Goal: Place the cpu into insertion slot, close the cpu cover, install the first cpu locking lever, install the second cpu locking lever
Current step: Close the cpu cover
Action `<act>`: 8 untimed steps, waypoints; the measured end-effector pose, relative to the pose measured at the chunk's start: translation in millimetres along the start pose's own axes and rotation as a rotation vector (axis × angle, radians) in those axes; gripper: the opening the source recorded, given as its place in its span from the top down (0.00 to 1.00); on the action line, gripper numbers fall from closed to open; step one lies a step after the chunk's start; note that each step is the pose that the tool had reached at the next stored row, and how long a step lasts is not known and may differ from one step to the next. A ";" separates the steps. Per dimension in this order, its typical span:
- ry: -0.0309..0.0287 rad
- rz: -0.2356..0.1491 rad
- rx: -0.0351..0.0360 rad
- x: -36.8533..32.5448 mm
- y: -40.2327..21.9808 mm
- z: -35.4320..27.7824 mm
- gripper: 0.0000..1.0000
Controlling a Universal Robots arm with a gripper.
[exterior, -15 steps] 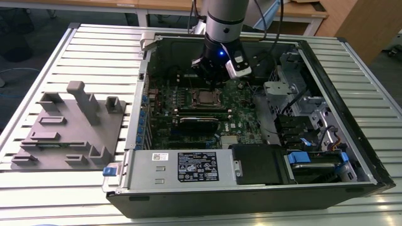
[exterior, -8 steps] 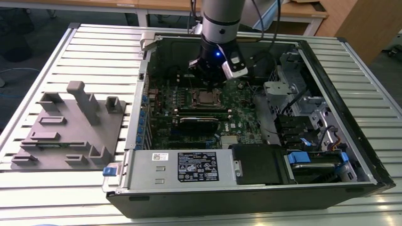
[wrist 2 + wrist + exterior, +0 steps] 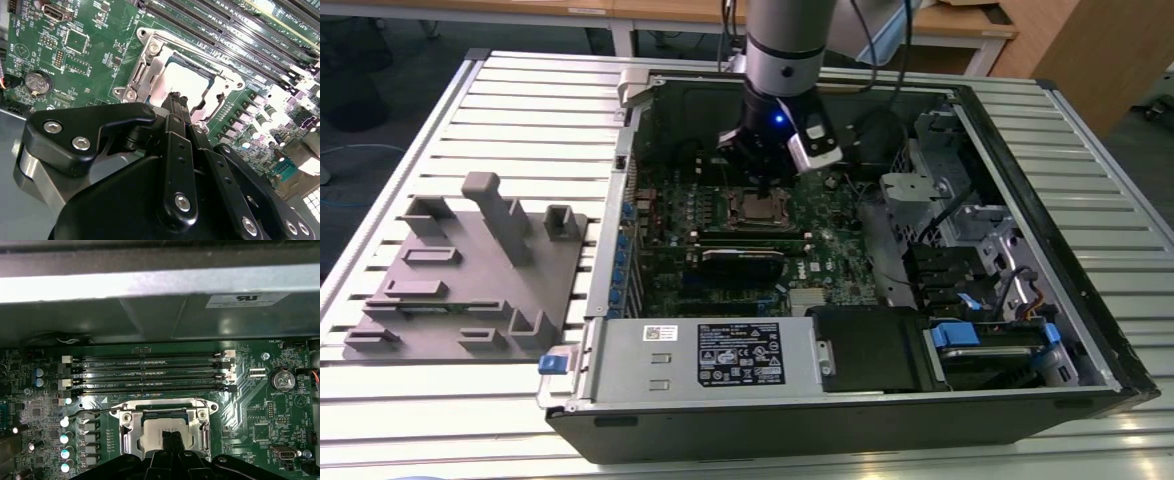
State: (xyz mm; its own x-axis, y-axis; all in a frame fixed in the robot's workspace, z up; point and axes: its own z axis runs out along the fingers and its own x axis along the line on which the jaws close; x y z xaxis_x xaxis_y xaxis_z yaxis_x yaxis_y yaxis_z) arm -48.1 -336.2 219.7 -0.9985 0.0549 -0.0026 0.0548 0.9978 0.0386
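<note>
The cpu (image 3: 154,432), with its dull silver top, lies flat in the insertion slot (image 3: 162,413) on the green board. Only a dark strip of the slot's frame shows at the chip's edge. The cpu cover (image 3: 128,427), a silver frame with a square cut-out, lies down around the chip. A thin locking lever (image 3: 95,412) runs out sideways from the socket. My gripper (image 3: 171,436) is shut, with its black fingertips together just over the chip's top. In the second wrist view the gripper (image 3: 176,98) stands by the cpu (image 3: 192,80) and the cover (image 3: 150,65). In the exterior view the gripper (image 3: 765,183) hangs over the cpu (image 3: 757,209).
Long memory slots (image 3: 150,372) lie beside the socket, with a coin battery (image 3: 282,380) further off. A black card (image 3: 740,258) and the labelled power supply box (image 3: 714,352) sit nearer the case's front. A grey fixture (image 3: 467,270) stands on the table at the exterior view's left.
</note>
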 end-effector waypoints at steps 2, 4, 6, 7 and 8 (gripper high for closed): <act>-0.0003 0.000 -0.0001 1.4 -0.1 0.3 0.90; -0.0004 0.000 0.0000 2.6 -0.2 0.6 0.90; -0.0004 0.000 0.0002 3.2 -0.3 0.7 0.90; -0.0004 0.000 0.0002 3.3 -0.3 0.7 0.90; -0.0005 0.000 -0.0001 3.5 -0.3 0.8 0.90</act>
State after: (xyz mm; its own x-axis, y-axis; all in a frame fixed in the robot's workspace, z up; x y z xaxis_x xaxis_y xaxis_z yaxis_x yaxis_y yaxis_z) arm -51.6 -336.3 218.8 -0.9985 0.0548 -0.0031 0.0546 0.9978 0.0387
